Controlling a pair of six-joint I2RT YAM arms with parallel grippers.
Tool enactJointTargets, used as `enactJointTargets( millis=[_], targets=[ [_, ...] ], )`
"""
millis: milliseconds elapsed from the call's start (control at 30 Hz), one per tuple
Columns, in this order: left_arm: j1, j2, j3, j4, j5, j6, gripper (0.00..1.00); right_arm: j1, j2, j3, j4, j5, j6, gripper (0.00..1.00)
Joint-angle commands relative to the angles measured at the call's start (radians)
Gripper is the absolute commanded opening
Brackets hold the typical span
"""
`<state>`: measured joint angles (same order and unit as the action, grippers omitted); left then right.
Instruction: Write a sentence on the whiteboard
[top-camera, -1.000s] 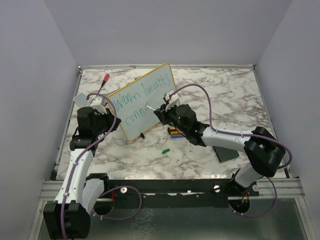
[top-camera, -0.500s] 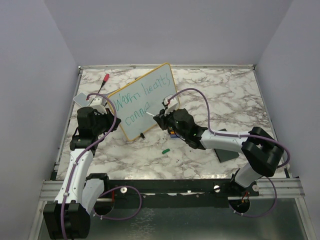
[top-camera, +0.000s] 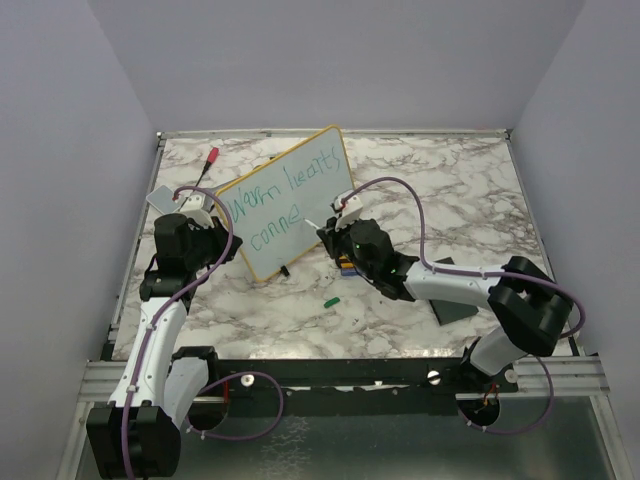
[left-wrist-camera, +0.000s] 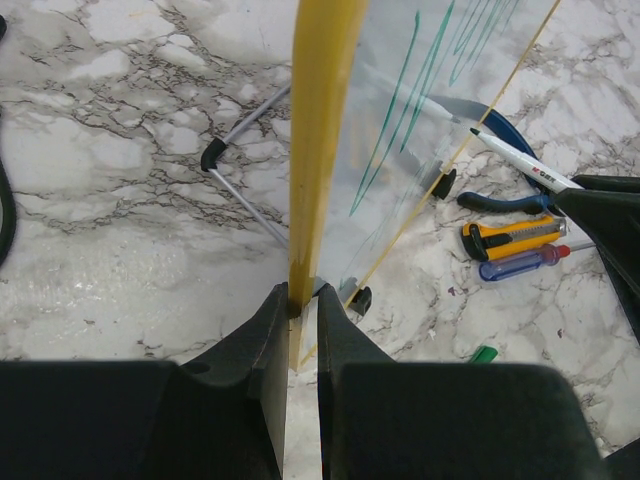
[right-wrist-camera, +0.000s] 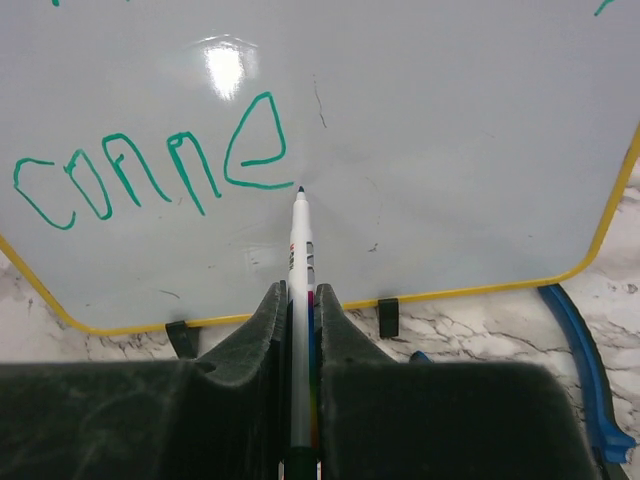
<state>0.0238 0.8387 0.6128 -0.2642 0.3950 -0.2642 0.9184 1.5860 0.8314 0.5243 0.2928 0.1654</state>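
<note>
**Marker tip on the board, second line part written**

From my seat, the whiteboard (top-camera: 288, 215) stands tilted on its small black feet at about 11 o'clock from the middle of the marble table (top-camera: 460, 190). Its written face is turned toward the arms. The sentence (top-camera: 284, 203) is in teal-green. The top line reads "Warm hearts", and below it I can make out "conne".

My left gripper (left-wrist-camera: 303, 295) sits at the board's 9 o'clock edge. Its jaws are narrow and pinched on the yellow frame, one finger on each side of it.

My right gripper (right-wrist-camera: 300, 295) is at roughly 4 o'clock of the board. Its jaws are clamped tight on a white marker (right-wrist-camera: 300, 260), which points up at 12 o'clock in the right wrist view. The dark tip meets the white surface at the lower right corner of the last letter, a loop closed like a triangle.

A red-handled screwdriver (top-camera: 208, 160) lies on the table at the board's 10 o'clock, apart from it. A small green cap (top-camera: 332, 300) lies at the board's 5 o'clock.

Beneath the right arm I see a yellow utility knife (left-wrist-camera: 510, 237), with a blue-handled tool with a red end (left-wrist-camera: 520, 263) just beside it. A dark pad (top-camera: 455, 305) sits near 4 o'clock of the table.
</note>
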Motion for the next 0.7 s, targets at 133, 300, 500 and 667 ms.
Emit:
enactJointTargets(
  millis=[133,300,500,667],
  targets=[
    [-0.002,-0.009,0.007,0.007,-0.022,-0.001,0.0,-0.016,-0.11,-0.064,0.042,0.058,-0.043,0.01],
    [-0.004,-0.01,0.007,0.006,-0.021,0.0,0.0,-0.054,-0.1,-0.047,0.063,0.026,-0.048,0.01],
    [-0.004,-0.012,0.006,0.007,-0.024,0.0,0.0,-0.067,-0.074,-0.006,0.084,0.006,-0.068,0.01],
    [-0.005,-0.01,0.007,0.007,-0.023,0.0,0.0,-0.073,-0.048,0.02,0.094,-0.007,-0.069,0.01]
  ],
)
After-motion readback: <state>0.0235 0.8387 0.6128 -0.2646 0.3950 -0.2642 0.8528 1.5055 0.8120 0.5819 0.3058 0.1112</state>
